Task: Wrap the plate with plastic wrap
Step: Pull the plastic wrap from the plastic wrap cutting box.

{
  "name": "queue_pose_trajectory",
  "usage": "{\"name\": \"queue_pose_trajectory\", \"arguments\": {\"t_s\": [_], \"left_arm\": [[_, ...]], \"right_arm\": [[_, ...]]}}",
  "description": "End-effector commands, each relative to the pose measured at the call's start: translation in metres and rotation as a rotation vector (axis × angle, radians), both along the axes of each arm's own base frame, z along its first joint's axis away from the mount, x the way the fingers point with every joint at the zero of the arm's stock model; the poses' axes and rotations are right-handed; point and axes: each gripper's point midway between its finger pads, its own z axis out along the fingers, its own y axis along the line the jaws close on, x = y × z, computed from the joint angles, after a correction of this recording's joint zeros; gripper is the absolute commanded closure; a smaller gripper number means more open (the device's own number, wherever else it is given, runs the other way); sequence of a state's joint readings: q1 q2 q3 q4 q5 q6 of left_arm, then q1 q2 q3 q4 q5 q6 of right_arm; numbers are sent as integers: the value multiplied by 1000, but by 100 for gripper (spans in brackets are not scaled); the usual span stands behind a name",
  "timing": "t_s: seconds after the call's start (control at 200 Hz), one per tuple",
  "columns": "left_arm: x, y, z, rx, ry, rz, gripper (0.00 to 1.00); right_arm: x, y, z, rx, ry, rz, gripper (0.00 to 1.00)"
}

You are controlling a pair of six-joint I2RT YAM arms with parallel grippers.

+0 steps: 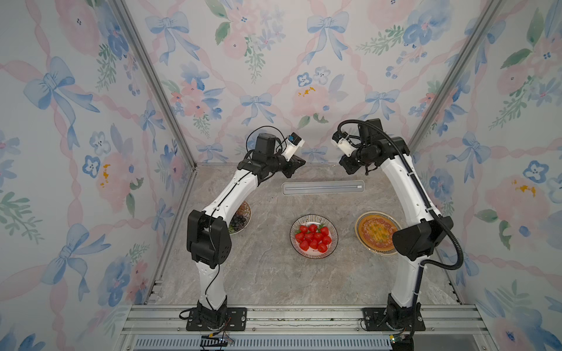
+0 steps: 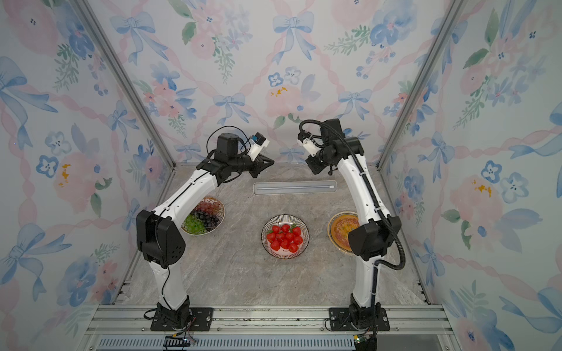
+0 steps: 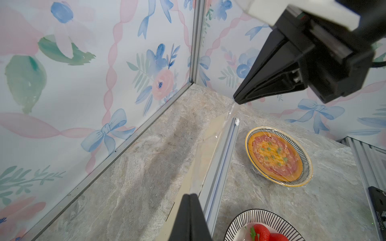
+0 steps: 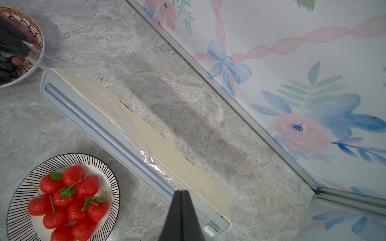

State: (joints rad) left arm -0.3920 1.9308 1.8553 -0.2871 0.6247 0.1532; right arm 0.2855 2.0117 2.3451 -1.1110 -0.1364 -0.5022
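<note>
We see a bowl of grapes (image 2: 220, 209) at the left of the grey marbled table (image 2: 231, 273), a pizza plate (image 3: 306, 161) at the right, and floral walls (image 1: 273, 60) around.

Left claw (image 3: 190, 195) pinching plastic wrap (image 3: 228, 114), pizza plate (image 3: 305, 158)

Bright light; soft shadows on tabletop (image 4: 167, 104) (perhaps overhead source); glare on plastic wrap (image 4: 151, 160); top-view edges bowed.
</note>
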Motion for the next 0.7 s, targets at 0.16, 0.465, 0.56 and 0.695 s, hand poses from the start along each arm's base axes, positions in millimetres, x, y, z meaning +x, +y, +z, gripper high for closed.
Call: {"name": "queue_pose_trajectory", "arguments": {"t_s": [0.16,0.465,0.56,0.695], "left_arm": [[-6,4,44,-44,-88,5,100],[-6,5,46,-46,-90,3,100],[-6,5,47,-47,-91,3,100],[-6,4,48,-48,-93,4,100]], "right_arm": [[-8,5,44,21,-111,8,100],[-8,5,44,17,-113,9,100],[-8,6,45,19,-116,8,100],[-8,7,47,16,-123,10,100]]}}
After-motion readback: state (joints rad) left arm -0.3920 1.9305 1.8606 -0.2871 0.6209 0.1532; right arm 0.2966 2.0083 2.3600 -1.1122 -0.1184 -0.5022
